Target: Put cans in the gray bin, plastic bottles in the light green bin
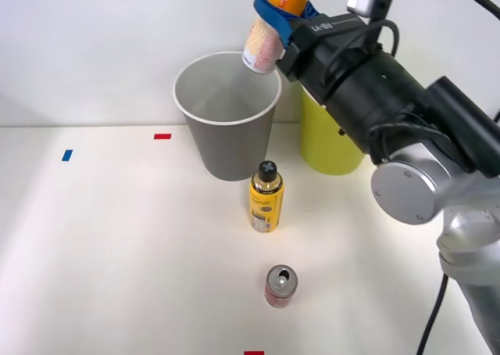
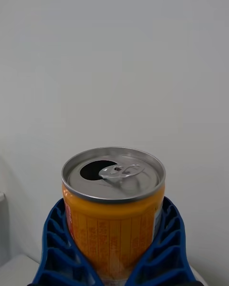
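The front view laid out the whole scene: the right end effector (image 1: 280,15) held the slim can (image 1: 272,23) aloft, tilted, with its pale pink lower end hanging over the far right rim of the gray bin (image 1: 226,140). The lime bin (image 1: 328,148) stood just beside the gray one, partly hidden behind the black arm. On the white surface (image 1: 117,253), a yellow bottle (image 1: 266,197) with a black cap stood upright just in front of the gray bin, and the short red can (image 1: 280,285) stood nearer the robot, its silver top showing an open mouth.

The wrist view gave instead the slim can (image 2: 113,205) close up: orange wall with fine print, silver lid, pull tab bent over an open dark mouth, against a plain pale wall.

The blue ribbed fingers (image 2: 57,252) were closed around the can from both sides, pressing against its wall, spread only as wide as the can itself.

Both bins were round, tapered and smooth plastic; the gray one had a white rim and pale inside.
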